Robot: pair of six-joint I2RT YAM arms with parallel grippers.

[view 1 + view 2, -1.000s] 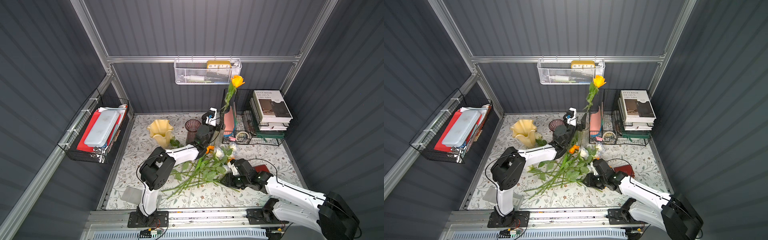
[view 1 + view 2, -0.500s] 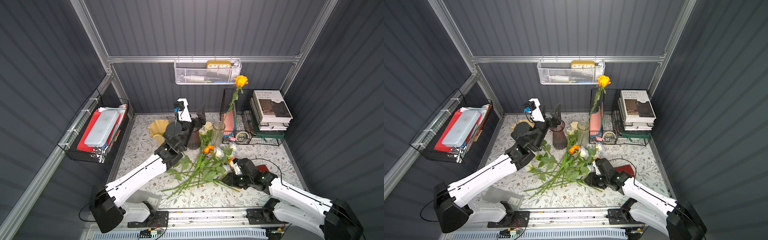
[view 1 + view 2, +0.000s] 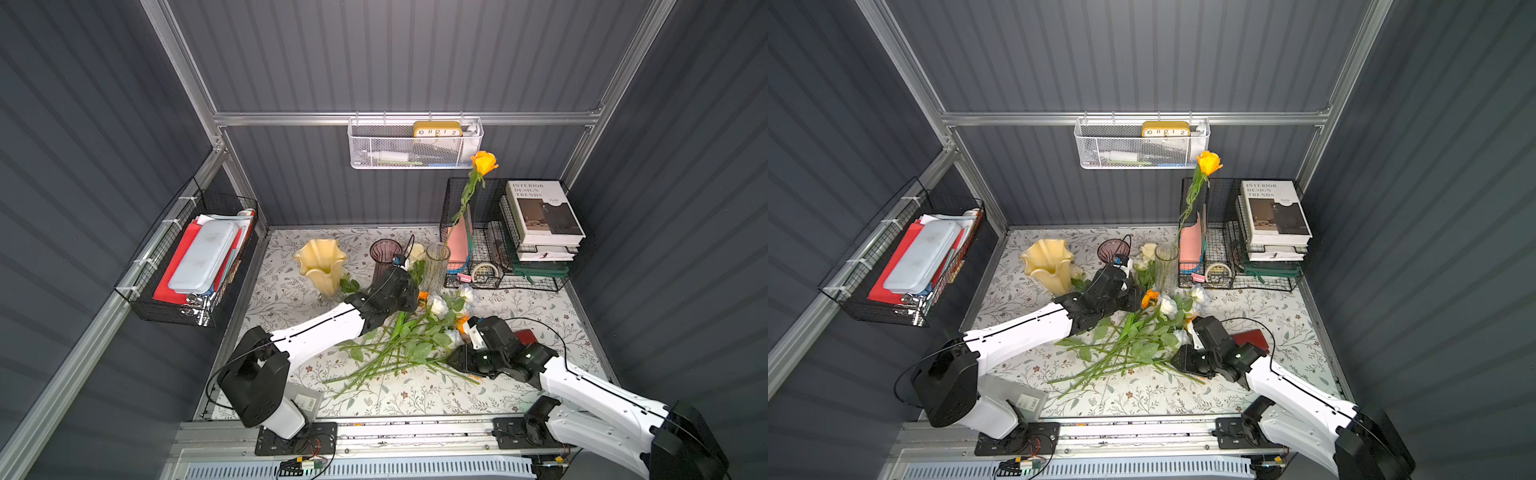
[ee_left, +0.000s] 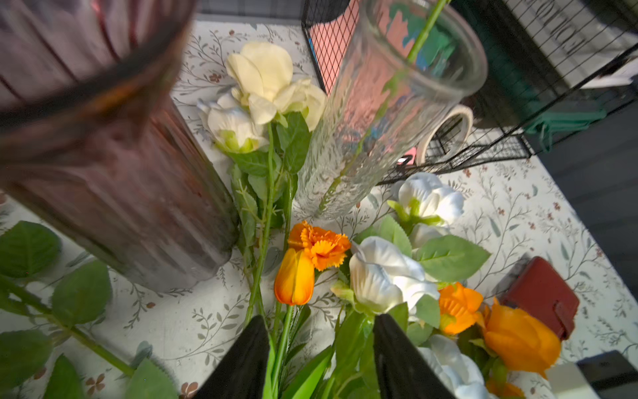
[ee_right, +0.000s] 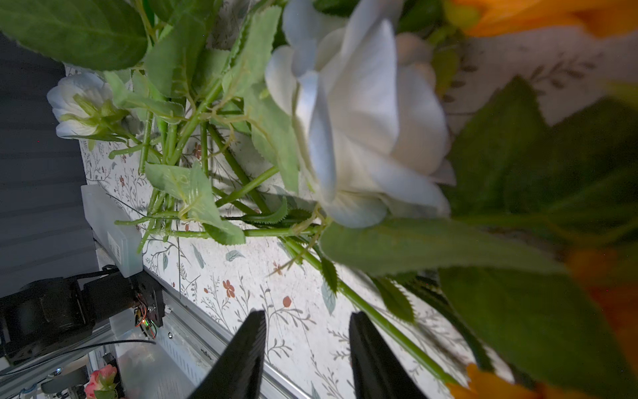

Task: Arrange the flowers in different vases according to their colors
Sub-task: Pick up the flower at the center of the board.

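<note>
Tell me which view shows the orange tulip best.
The left wrist view: the tulip lies close, sharp and whole. In both top views only a tiny orange patch shows there. The right wrist view shows blurred orange blooms, none clearly it.

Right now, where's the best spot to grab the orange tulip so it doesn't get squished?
Pinch the thin green stem just below the bloom of the orange tulip, not the soft petals. The flower lies flat, its stem running back into the open left gripper, so come down from above with one finger on each side of the stem.
</note>
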